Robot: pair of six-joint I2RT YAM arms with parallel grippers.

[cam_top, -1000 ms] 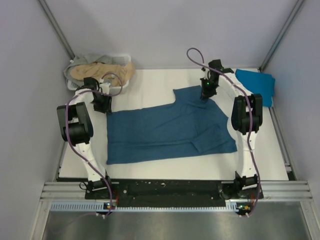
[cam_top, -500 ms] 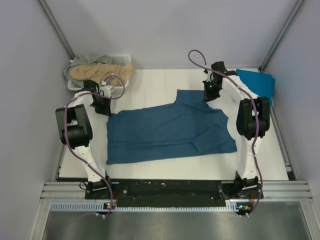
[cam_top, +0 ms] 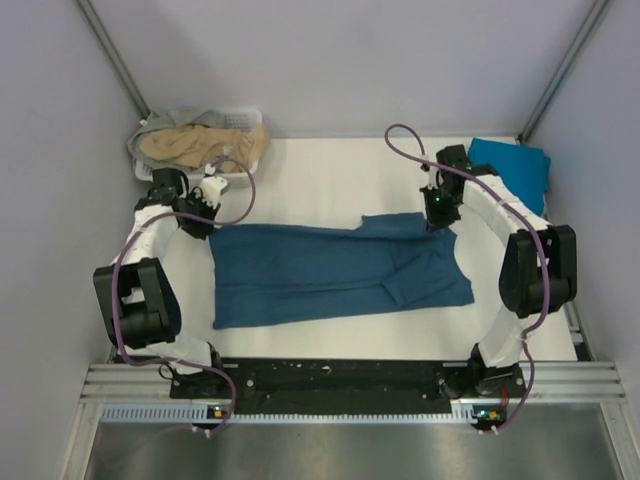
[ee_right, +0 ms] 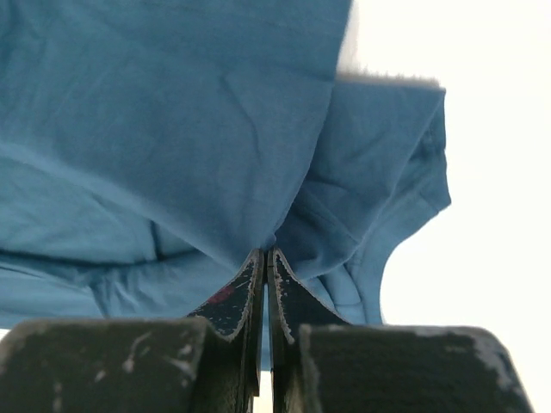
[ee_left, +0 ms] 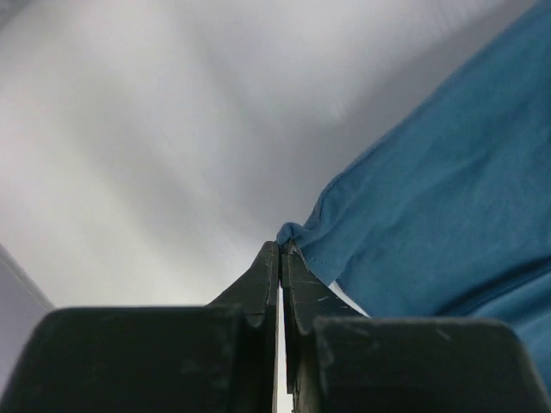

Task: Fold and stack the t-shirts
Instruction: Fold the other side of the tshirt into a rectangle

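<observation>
A dark teal-blue t-shirt (cam_top: 330, 272) lies spread across the middle of the white table. My left gripper (cam_top: 205, 226) is shut on its far left corner, seen pinched at the fingertips in the left wrist view (ee_left: 281, 247). My right gripper (cam_top: 438, 222) is shut on the shirt's far right edge, and the cloth (ee_right: 215, 155) hangs over the shut fingertips (ee_right: 265, 255). The far edge of the shirt is folded toward me. A brighter cyan-blue t-shirt (cam_top: 513, 168) lies folded at the far right. Tan and grey t-shirts (cam_top: 200, 143) lie piled in the basket.
A white slatted basket (cam_top: 237, 178) stands at the far left corner of the table (cam_top: 310, 170). Grey walls close in both sides and the back. The black arm base rail (cam_top: 340, 380) runs along the near edge.
My right gripper has moved toward me while holding the shirt's far edge, pulling it over the shirt. The right arm swung rightward and the left arm outward.
</observation>
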